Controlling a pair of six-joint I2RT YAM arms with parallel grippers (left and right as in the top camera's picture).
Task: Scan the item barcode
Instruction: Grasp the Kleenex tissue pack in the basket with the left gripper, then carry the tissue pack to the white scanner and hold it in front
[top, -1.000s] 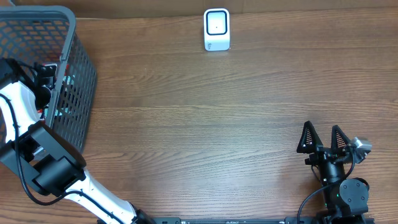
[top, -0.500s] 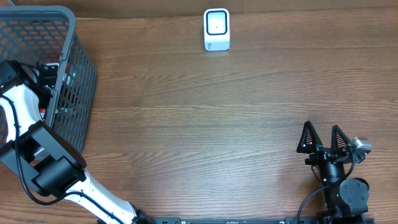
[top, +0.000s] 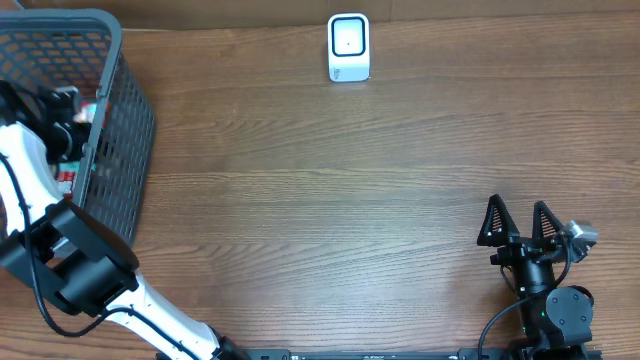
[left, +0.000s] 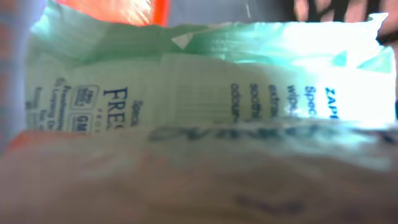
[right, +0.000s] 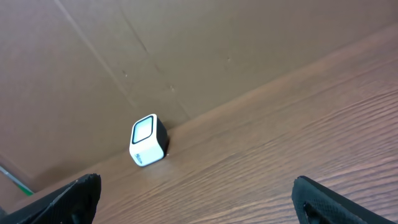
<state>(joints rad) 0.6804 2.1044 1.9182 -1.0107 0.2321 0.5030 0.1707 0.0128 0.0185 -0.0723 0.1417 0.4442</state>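
1. Inside basket (top: 132, 118) at left edge of counter (top: 330, 200): wipes pack (left: 211, 81), left tool (top: 68, 106) right up against it. Clamped or not, cannot tell.
2. Right tool (top: 518, 210) sits well apart, fingers spread, empty.
3. Pack likely light, soft, slick film. Pinch a sealed end, not the belly.
4. Pale green wrapper, dark print. No barcode visible.

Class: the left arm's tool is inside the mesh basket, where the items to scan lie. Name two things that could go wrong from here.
1. The green packet fills the left wrist view. Its soft wrapper may slip or crumple, and no barcode shows yet.
2. The left tool is inside the basket, close to its wall. Lifting out could snag the mesh, and the scanner is far across the table.
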